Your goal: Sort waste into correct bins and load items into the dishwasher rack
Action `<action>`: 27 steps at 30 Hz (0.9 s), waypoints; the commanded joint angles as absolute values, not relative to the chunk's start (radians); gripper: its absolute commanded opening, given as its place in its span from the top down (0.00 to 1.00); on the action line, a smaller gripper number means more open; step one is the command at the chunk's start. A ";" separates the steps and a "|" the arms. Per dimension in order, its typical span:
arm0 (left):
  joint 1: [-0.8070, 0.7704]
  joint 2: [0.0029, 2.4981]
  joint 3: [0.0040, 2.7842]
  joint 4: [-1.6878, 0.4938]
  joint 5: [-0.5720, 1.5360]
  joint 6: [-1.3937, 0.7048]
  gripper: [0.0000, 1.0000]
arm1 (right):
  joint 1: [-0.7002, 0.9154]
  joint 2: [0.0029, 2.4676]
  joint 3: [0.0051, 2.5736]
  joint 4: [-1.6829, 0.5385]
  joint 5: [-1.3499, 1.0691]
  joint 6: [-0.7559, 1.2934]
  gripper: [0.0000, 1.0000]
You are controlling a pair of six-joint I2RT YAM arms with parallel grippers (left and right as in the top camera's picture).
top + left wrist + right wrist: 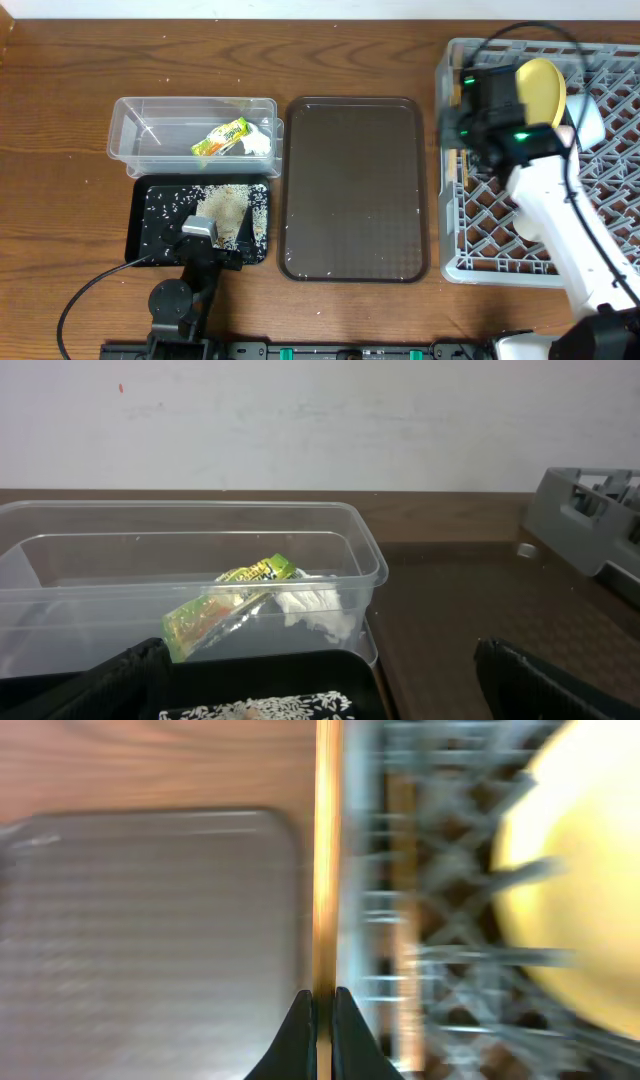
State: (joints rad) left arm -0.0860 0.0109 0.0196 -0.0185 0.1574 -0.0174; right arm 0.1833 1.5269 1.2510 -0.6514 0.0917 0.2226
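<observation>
My right gripper (322, 1005) is shut on a thin wooden chopstick (327, 870) at the left edge of the grey dishwasher rack (600, 200). A second chopstick (403, 920) lies in the rack, blurred. The pale-yellow plate (542, 85) stands in the rack beside a light-blue bowl (588, 118). My left gripper (205, 240) is open and empty over the black tray (150, 235), which holds rice scraps (235, 205). The clear tub (130, 140) holds the snack wrapper (225, 605) and the white tissue (315, 608).
The large dark brown serving tray (352, 190) lies between the bins and the rack, with nothing on it. The right arm covers the rack's middle and lower right part. The rack's corner shows at the right of the left wrist view (580, 510).
</observation>
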 commanded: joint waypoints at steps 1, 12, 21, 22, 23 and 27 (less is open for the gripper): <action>-0.081 0.004 0.004 -0.052 0.172 0.000 0.01 | 0.128 1.582 1.248 -0.656 0.111 0.129 0.99; -0.081 0.004 0.004 -0.052 0.172 0.000 0.01 | 0.139 1.491 1.258 -0.670 -0.112 0.099 0.48; -0.081 0.004 0.004 -0.052 0.172 0.000 0.01 | 0.279 1.108 1.258 -0.775 -0.193 0.100 0.01; -0.081 0.004 0.004 -0.052 0.172 0.000 0.01 | 0.294 1.076 1.258 -0.786 -0.193 0.100 0.01; -0.081 0.004 0.004 -0.052 0.172 0.000 0.01 | 0.309 1.045 1.258 -0.798 -0.192 0.100 0.01; -0.081 0.004 0.004 -0.052 0.172 0.000 0.01 | 0.359 0.928 1.258 -0.876 -0.220 0.101 0.01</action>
